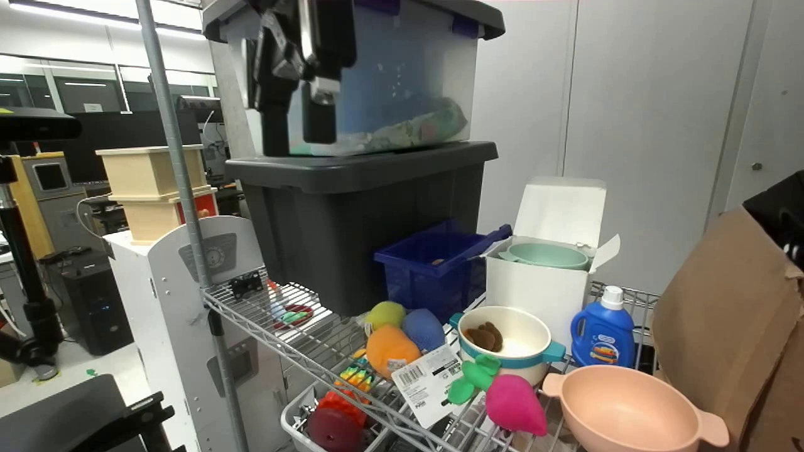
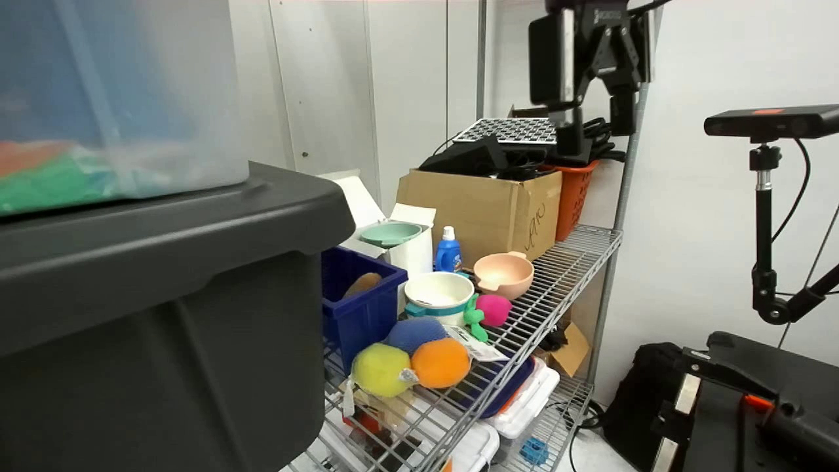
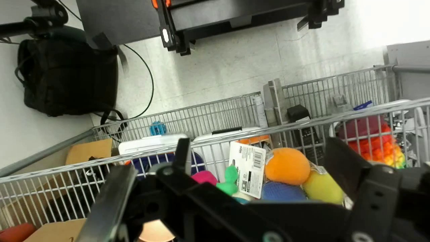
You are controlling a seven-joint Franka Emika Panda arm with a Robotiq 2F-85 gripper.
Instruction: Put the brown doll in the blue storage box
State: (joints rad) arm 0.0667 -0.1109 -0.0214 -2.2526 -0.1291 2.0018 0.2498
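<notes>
The blue storage box [image 1: 408, 276] stands on the wire shelf against the dark grey tote; in an exterior view it shows behind the soft balls [image 2: 367, 328]. The brown doll [image 2: 363, 284], a tan oval, lies inside the box, partly hidden by its wall. Only a small tan bit of it [image 1: 438, 261] shows over the rim in an exterior view. My gripper [image 1: 298, 129] is high above the shelf, apart from the box, with its fingers spread and nothing between them; this also shows in an exterior view [image 2: 596, 126]. In the wrist view, the gripper [image 3: 260, 159] hides the box and doll.
A white pot [image 1: 521, 333] with a brown plush inside stands beside the box. Yellow, blue and orange balls [image 1: 392, 351], a pink-and-green toy [image 1: 512, 402], a pink bowl [image 1: 631, 408] and a blue bottle [image 1: 603, 333] are nearby. Stacked totes [image 1: 352, 169] rise beside the box.
</notes>
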